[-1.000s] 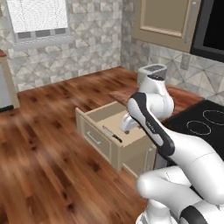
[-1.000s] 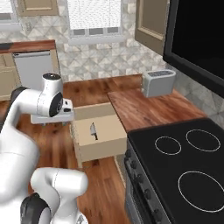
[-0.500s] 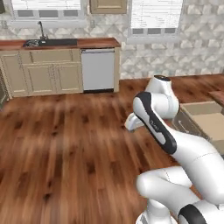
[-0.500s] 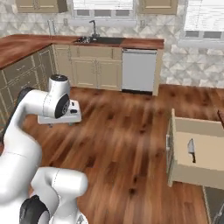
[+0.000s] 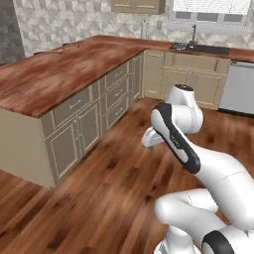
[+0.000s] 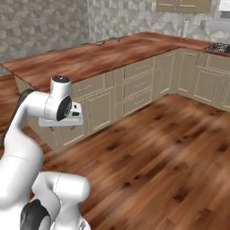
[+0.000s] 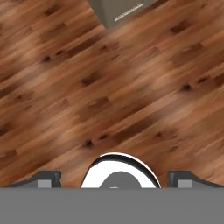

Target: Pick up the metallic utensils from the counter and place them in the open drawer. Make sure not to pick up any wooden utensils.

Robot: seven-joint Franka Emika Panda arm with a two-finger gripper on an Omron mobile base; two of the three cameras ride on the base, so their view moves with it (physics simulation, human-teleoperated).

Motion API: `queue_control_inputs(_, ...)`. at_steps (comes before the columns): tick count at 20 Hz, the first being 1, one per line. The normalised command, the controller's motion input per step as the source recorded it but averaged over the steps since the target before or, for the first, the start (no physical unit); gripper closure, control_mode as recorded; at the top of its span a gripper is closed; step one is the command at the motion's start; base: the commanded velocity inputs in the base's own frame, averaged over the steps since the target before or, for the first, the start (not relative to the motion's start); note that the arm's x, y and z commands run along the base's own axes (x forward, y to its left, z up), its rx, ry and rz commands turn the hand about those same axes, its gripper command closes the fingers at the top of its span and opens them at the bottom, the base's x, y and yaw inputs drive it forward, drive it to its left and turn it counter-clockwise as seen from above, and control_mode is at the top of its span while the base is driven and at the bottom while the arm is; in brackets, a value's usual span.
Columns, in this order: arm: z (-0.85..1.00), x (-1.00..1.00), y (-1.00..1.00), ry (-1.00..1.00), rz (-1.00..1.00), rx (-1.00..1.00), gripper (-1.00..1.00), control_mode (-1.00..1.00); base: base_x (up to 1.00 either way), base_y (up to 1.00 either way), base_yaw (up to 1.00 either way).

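The counter (image 5: 64, 69) is a long reddish-brown wood-grain slab on beige cabinets, on the left of the left base view and across the back of the right base view (image 6: 103, 56). A few small thin things (image 5: 63, 48) lie near its far edge (image 6: 109, 41), too small to name. My gripper (image 6: 61, 127) hangs over the wooden floor, a little in front of the cabinets, pointing down. In the hand view the gripper (image 7: 114, 178) is open with nothing between its fingertips (image 7: 46, 178), only floor below. The open drawer is out of view.
Beige cabinet doors and drawers (image 5: 82, 119) with silver handles line the counter's base. A sink (image 5: 201, 47) and a dishwasher (image 5: 238, 89) stand at the back right. A cabinet front with a light strip of trim shows at the top of the hand view. Wooden floor (image 6: 161, 148) spreads around me.
The whole scene has swung: the base has turned, so the open drawer with a knife in it has left the views and the long counter has come in. The gripper stays open.
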Motion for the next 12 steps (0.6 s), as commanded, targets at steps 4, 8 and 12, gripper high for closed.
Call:
queue_control_inputs(4, 0.0, 0.0, 0.0, 0.0, 0.0, 0.0, -1.0, 1.0, 0.4, 0.97, 0.63)
queue_control_inputs(8, 0.0, 0.0, 0.0, 0.0, 0.0, 0.0, -1.0, 1.0, 1.0, 1.0, -0.04)
queue_control_inputs(12, 0.0, 0.0, 0.0, 0.0, 0.0, 0.0, -1.0, 1.0, 1.0, 1.0, -0.21)
